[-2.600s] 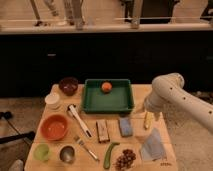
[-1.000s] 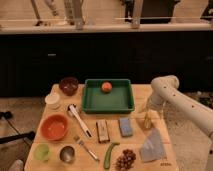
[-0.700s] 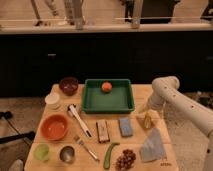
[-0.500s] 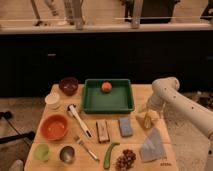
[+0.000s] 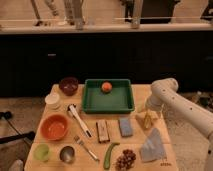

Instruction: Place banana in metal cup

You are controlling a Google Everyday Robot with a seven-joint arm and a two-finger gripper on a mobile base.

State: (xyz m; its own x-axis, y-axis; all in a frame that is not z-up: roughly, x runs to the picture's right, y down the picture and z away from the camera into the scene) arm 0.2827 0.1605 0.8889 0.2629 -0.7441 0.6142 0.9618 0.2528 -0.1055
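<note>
The banana (image 5: 147, 121) lies pale yellow at the table's right side, below the tray's right corner. My gripper (image 5: 146, 115) comes down on it from above, its fingers open on either side of the fruit and partly covering it. The white arm (image 5: 175, 100) reaches in from the right. The metal cup (image 5: 67, 153) stands near the front left edge, between the light-green cup (image 5: 42, 151) and a fork (image 5: 86, 147), far from the gripper.
A green tray (image 5: 90, 102) holding an orange fruit (image 5: 106, 86) sits at the back centre. An orange bowl (image 5: 54, 127), white cup (image 5: 52, 100) and dark bowl (image 5: 68, 85) stand left. A blue sponge (image 5: 125, 126), cucumber (image 5: 110, 155), grapes (image 5: 125, 160) and grey cloth (image 5: 152, 146) lie in front.
The arm has swung in and lowered the gripper onto the banana, which now shows only in part. The banana and the other objects have not moved.
</note>
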